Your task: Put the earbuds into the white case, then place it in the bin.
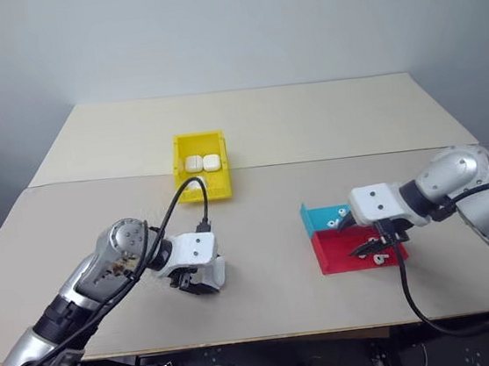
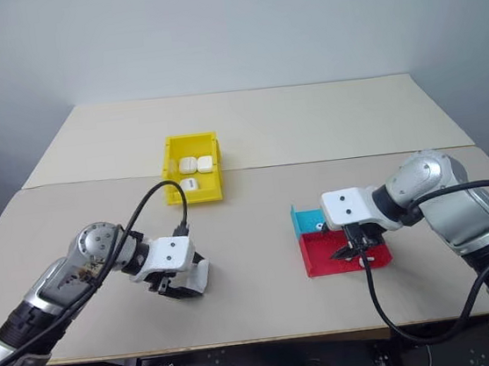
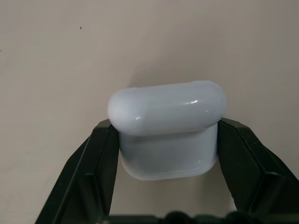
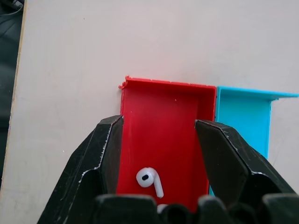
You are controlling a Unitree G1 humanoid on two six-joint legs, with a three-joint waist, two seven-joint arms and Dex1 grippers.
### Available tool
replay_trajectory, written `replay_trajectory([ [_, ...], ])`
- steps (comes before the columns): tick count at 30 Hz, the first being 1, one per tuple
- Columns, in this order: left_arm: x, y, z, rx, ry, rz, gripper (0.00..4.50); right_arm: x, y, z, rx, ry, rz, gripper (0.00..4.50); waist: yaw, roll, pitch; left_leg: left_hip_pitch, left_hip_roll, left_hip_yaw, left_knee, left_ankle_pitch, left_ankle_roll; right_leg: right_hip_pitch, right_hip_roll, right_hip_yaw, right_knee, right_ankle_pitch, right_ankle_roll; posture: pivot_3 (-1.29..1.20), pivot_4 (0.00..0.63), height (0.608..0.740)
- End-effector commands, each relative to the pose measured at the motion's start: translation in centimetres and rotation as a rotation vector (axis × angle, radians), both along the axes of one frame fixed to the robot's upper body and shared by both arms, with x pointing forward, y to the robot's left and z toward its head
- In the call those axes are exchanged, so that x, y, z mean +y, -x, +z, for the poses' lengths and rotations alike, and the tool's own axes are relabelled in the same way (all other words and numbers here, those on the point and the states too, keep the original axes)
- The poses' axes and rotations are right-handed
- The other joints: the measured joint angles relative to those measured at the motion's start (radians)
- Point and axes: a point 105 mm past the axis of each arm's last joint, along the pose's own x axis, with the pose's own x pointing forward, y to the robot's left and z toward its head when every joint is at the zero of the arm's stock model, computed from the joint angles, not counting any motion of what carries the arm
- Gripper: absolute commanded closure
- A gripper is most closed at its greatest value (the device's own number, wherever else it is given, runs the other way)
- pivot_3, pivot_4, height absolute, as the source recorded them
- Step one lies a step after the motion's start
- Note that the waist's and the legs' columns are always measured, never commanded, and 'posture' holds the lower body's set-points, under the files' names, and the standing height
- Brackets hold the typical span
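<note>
My left gripper [image 1: 196, 281] hangs low over the near left of the table, shut on a white case [image 3: 166, 109]. Its two black fingers [image 3: 100, 154] press the case's sides. My right gripper [image 4: 159, 123] stands open just above the red tray [image 4: 163, 112]. One white stemmed earbud [image 4: 149, 179] lies on the tray floor between the spread fingers, not gripped. Another earbud [image 1: 341, 217] lies in the teal tray [image 1: 321, 218]. The yellow bin [image 1: 199, 139] sits at the table's middle, beyond the left gripper, with white cases [image 1: 194, 164] inside.
The red and teal trays stand side by side at the near right. A seam [image 1: 356, 156] runs across the table behind them. A black cable [image 1: 180, 199] loops up from my left wrist close to the bin's front lip.
</note>
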Motion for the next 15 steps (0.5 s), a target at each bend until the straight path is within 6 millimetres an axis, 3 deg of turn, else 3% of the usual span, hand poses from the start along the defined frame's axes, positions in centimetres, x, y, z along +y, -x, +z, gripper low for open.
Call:
replay_trajectory([
  [1,0.06,-0.98,-0.96,-0.019,-0.035,0.054,1.68,0.27,0.15,1.62,-0.054,-0.058,0.008,1.59,0.001,0.001,-0.001,0.0,0.0,0.0,0.0,0.0,0.0,0.0,0.0,0.0,0.0,0.0,0.0,0.0,0.15,0.74],
  [5,0.11,-0.53,-1.54,0.002,-0.061,0.05,1.68,0.42,0.48,1.99,-0.053,-0.081,0.006,1.59,0.004,0.005,-0.003,0.0,0.0,0.0,0.0,0.0,0.0,0.001,0.0,0.0,0.0,0.0,0.0,0.0,0.15,0.74],
  [10,0.28,-0.78,-1.47,-0.001,-0.079,0.069,0.03,0.63,0.73,2.06,-0.057,-0.089,0.01,1.61,-0.001,0.007,-0.004,0.001,0.0,0.0,0.0,0.0,0.0,0.001,0.0,0.0,0.001,0.0,0.0,0.0,0.15,0.74],
  [15,0.48,-0.93,-1.22,-0.008,-0.095,0.07,0.03,0.84,0.75,2.22,-0.065,-0.109,0.004,1.61,-0.002,0.007,-0.004,0.001,0.0,0.0,0.0,0.0,0.0,0.001,0.0,0.001,0.0,0.0,0.0,0.0,0.15,0.74],
])
